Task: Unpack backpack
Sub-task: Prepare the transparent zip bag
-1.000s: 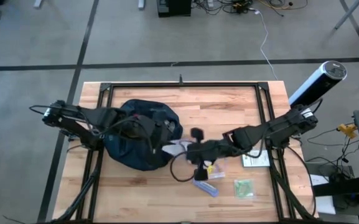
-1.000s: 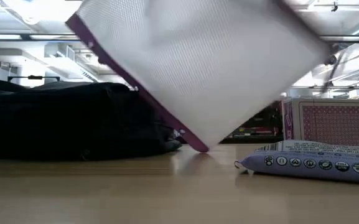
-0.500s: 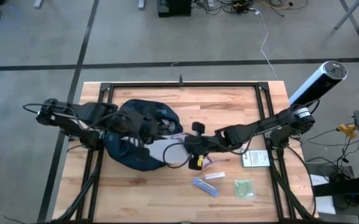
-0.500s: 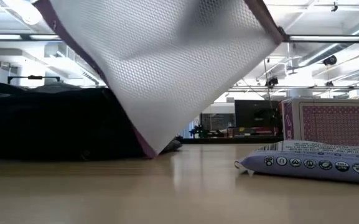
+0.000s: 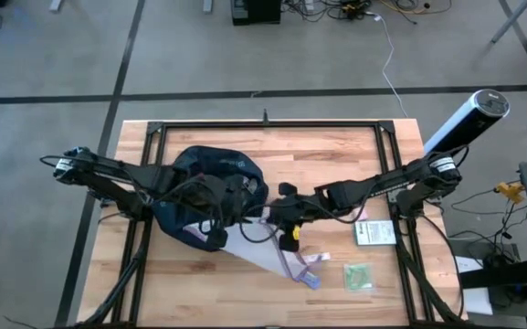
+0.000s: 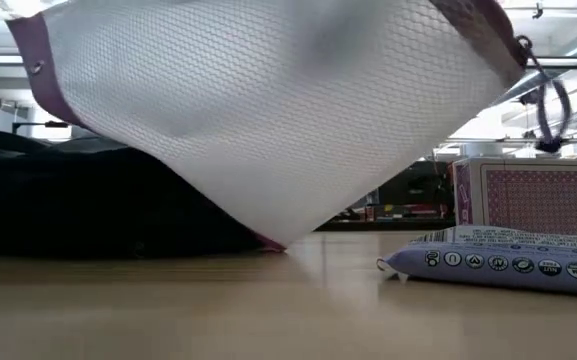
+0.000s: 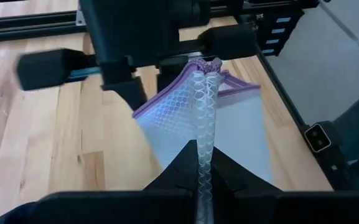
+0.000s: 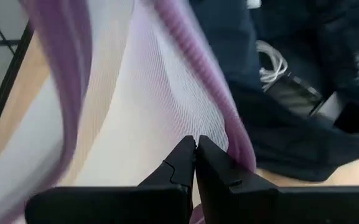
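The dark navy backpack lies on the table's left half and shows as a dark mound in the low view. A white mesh pouch with purple edges hangs between both grippers just right of the backpack. Its lowest corner meets the table. My left gripper reaches over the backpack and is shut on the pouch. My right gripper comes in from the right, facing it, and is shut on the same pouch. My left gripper pinches a gathered fold of the pouch's mesh between its two fingers, coming from the table's left. The mesh runs taut from there to the right gripper. My right gripper pinches the mesh wall beside the purple edge band, coming from the table's right. The pouch hangs below, one corner on the table.
On the table's near right lie a blue wipes pack, a green packet and a card box. The low view shows the wipes pack with the card box behind it. Bare wood lies toward the far edge.
The pouch has been drawn out from beside the backpack and spread wide, and it now hangs toward the near edge. My right gripper has moved from near the small items toward the backpack and slightly toward the far edge.
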Controlling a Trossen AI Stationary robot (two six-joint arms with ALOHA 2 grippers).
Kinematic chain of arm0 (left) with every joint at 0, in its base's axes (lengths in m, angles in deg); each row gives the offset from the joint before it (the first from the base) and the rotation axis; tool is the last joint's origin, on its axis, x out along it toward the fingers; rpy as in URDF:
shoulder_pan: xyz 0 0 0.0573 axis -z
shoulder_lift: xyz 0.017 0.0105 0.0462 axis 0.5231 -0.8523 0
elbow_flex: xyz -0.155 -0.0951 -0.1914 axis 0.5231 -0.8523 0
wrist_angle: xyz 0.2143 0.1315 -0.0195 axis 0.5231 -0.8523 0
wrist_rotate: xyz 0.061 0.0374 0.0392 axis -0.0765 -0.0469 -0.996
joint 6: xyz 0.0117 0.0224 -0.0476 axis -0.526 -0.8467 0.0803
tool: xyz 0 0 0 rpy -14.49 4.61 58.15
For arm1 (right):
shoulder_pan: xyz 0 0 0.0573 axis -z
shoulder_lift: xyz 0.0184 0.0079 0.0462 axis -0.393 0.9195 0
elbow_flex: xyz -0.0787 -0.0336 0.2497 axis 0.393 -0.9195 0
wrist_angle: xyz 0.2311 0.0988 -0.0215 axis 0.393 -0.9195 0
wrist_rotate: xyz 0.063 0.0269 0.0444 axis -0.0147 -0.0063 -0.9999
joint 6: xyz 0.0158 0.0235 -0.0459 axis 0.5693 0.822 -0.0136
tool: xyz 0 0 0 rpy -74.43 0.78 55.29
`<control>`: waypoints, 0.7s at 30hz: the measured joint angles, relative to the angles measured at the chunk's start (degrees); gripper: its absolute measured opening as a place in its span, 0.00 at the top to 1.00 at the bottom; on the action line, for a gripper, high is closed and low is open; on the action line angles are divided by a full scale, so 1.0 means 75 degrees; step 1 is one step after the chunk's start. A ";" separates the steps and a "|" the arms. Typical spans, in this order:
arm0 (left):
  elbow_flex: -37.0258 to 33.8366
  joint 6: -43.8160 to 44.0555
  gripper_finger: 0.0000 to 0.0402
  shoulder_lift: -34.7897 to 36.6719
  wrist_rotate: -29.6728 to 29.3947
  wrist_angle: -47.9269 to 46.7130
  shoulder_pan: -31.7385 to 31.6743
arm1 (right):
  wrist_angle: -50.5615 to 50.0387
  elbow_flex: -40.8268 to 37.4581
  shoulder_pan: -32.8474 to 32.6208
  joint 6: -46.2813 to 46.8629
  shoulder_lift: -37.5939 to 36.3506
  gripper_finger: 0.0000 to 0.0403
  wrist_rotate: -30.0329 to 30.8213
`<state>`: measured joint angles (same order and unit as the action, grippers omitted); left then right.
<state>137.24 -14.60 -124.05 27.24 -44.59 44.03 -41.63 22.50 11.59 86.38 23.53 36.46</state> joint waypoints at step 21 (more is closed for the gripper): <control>0.0566 -0.1006 1.00 0.0736 -0.0771 0.0123 -0.0484 | 0.0436 0.0573 -0.0057 -0.1017 -0.0184 1.00 0.0838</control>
<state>141.48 -22.14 -118.54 21.46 -43.67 40.40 -38.36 26.80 11.16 78.75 22.15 42.74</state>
